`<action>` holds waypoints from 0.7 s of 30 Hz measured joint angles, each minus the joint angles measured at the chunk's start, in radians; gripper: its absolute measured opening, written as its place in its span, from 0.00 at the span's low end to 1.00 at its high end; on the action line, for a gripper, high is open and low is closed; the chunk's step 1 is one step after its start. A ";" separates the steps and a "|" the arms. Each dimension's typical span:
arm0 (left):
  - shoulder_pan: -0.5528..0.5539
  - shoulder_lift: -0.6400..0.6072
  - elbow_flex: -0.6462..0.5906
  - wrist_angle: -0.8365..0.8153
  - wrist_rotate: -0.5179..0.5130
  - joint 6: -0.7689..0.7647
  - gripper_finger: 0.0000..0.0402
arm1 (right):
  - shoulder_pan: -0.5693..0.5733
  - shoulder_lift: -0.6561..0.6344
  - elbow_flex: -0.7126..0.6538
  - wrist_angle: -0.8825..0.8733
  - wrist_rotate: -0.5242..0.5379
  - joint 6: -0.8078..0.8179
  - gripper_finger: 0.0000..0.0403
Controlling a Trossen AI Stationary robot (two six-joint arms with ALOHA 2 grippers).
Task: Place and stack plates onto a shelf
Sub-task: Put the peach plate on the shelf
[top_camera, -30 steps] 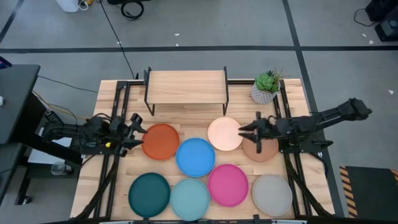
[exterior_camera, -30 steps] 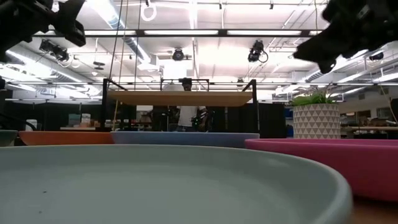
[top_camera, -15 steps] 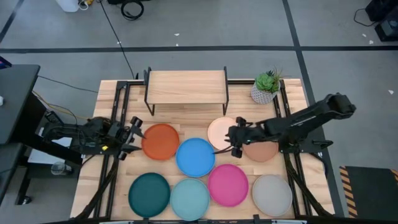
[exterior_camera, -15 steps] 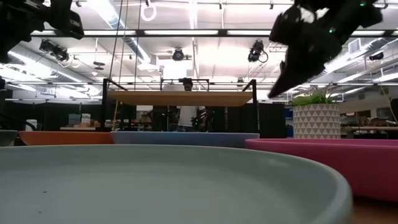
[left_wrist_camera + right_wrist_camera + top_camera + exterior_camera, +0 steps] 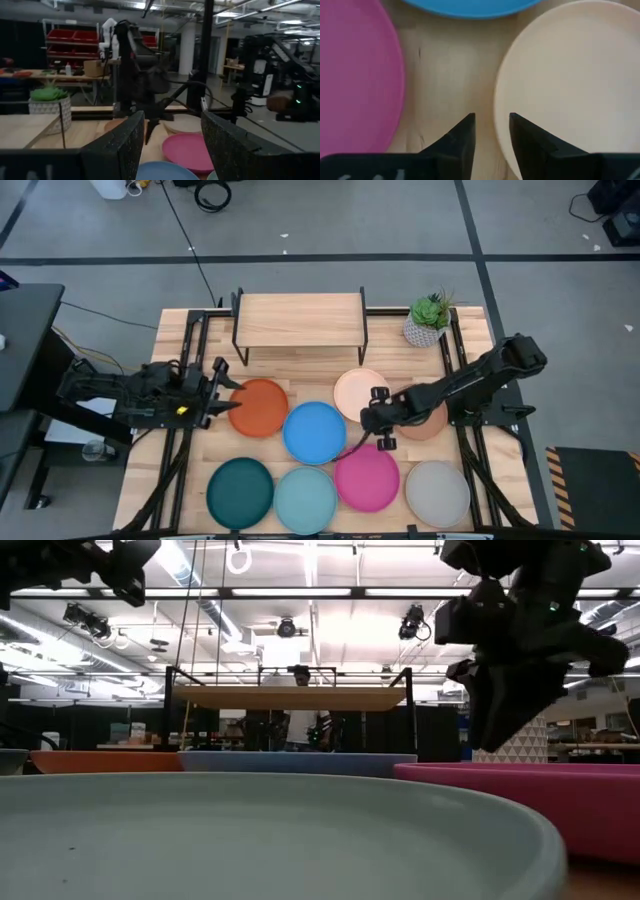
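Observation:
Eight plates lie flat on the slatted table in the high view: orange (image 5: 258, 407), blue (image 5: 315, 431), peach (image 5: 355, 388), brown (image 5: 428, 423) partly under the right arm, dark teal (image 5: 240, 492), light teal (image 5: 305, 498), pink (image 5: 367, 477) and grey (image 5: 437, 492). The shelf (image 5: 300, 320) stands at the far edge with a bare top. My right gripper (image 5: 374, 420) (image 5: 491, 117) points down, open, with one finger on each side of the peach plate's (image 5: 570, 75) near-left rim. My left gripper (image 5: 222, 388) (image 5: 172, 145) is open and level beside the orange plate's left edge.
A potted plant (image 5: 428, 320) stands to the right of the shelf. Black rails run along the table's left and right sides. The plates lie close together, with bare wood (image 5: 450, 75) between the pink (image 5: 355, 75), blue and peach ones. A person stands far behind the shelf (image 5: 300, 720).
My right gripper has swung from over the peach and brown plates toward the table's left and near edge. It has tipped from level to pointing down and come low at the peach plate's near-left rim. No plate has moved.

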State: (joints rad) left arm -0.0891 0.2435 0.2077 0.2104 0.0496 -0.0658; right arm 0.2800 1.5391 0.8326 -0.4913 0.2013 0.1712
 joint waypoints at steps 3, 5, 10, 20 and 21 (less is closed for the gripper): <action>0.000 0.020 0.002 0.003 -0.022 -0.003 0.51 | 0.014 0.026 0.003 0.004 0.032 -0.017 0.38; 0.000 0.033 0.002 -0.001 -0.031 -0.011 0.51 | 0.014 0.047 0.003 0.002 0.052 -0.022 0.41; 0.000 0.052 0.003 0.002 -0.031 -0.024 0.51 | 0.011 0.103 0.003 -0.003 0.083 -0.037 0.42; 0.000 0.053 0.003 0.001 -0.031 -0.029 0.51 | 0.011 0.115 0.002 -0.007 0.081 -0.040 0.19; 0.000 0.053 0.003 0.001 -0.031 -0.029 0.51 | 0.011 0.108 0.002 -0.006 0.082 -0.046 0.15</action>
State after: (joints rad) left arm -0.0891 0.2966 0.2111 0.2114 0.0181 -0.0948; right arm 0.2913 1.6471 0.8349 -0.4973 0.2836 0.1250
